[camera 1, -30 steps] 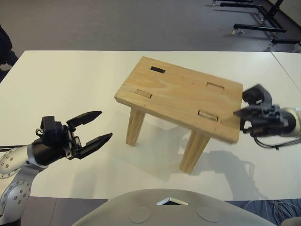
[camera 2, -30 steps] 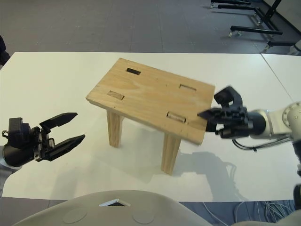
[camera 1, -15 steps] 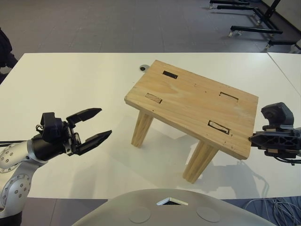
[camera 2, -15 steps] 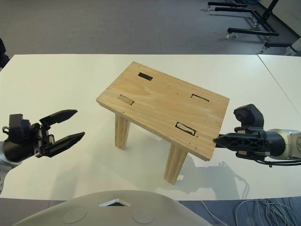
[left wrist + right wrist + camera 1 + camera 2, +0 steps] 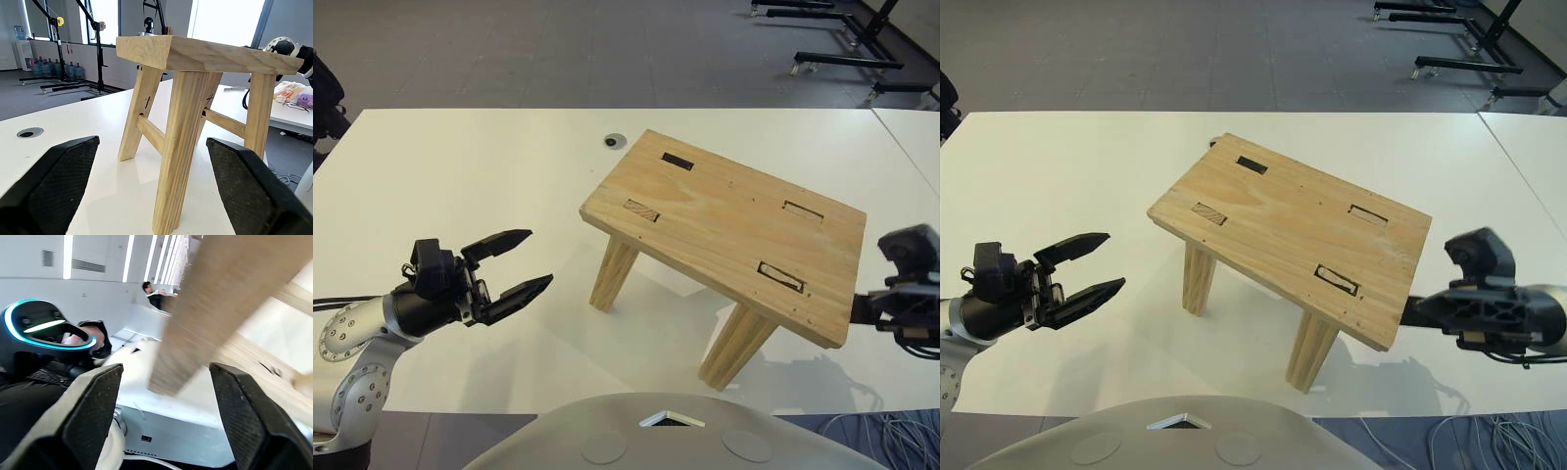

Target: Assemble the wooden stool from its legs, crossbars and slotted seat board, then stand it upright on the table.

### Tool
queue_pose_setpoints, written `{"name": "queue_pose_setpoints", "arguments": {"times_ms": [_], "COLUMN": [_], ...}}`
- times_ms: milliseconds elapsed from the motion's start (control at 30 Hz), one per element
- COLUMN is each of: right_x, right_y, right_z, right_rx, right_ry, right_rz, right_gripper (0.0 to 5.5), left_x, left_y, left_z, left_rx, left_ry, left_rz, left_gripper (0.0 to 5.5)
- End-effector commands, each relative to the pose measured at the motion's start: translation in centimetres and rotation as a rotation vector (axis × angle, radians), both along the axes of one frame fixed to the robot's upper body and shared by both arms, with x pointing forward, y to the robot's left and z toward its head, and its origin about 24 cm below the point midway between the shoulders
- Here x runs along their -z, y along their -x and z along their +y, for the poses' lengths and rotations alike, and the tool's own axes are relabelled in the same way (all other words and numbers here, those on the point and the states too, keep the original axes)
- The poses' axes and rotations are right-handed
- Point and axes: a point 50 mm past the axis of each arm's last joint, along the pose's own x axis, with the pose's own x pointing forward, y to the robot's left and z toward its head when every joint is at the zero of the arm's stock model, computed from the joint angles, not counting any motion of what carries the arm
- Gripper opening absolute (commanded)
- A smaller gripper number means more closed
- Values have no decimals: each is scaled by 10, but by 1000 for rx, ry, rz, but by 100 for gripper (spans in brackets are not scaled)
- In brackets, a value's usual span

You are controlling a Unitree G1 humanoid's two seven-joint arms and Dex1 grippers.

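Table [image 5: 460, 166] holds stool [image 5: 724, 230], near right gripper [image 5: 1411, 311], well apart from left gripper [image 5: 540, 257]

surface: white table [image 5: 460, 196] | on it: wooden stool [image 5: 724, 230], standing on its legs | round grommet [image 5: 614, 141] set in tabletop

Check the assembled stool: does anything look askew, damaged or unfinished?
The stool stands upright on the table. One oddity: the far-left slot in the seat board looks dark and open, while the other three slots show wood inside. Nothing else stands out.

Wooden stool [image 5: 724, 220], apparently unvarnished
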Motion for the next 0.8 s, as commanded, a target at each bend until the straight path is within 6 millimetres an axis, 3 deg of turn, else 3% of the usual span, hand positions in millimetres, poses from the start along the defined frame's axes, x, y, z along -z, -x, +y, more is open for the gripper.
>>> {"name": "queue_pose_setpoints", "arguments": {"times_ms": [33, 200, 400, 533, 667, 800], "right_x": [21, 24, 32, 61, 94, 115], "right_y": [6, 12, 37, 28, 10, -20], "right_z": [0, 4, 28, 45, 73, 96], "right_rx": [-70, -103, -262, -213, -37, 236], "right_ry": [163, 145, 94, 92, 103, 149], "right_rz": [-75, -84, -63, -182, -209, -351], "right_gripper": [324, 324, 324, 324, 324, 324], "left_x": [-1, -3, -4, -6, -8, -11], "left_y": [-2, -3, -7, -14, -21, -32], "left_z": [-1, 2, 4, 4, 1, 3], "left_rx": [20, 29, 38, 54, 91, 83], "left_ry": [-7, -18, -29, -33, -52, -50], "left_rz": [-4, -4, -4, -9, -4, -28], "left_gripper": [403, 403, 403, 403, 403, 403]}}
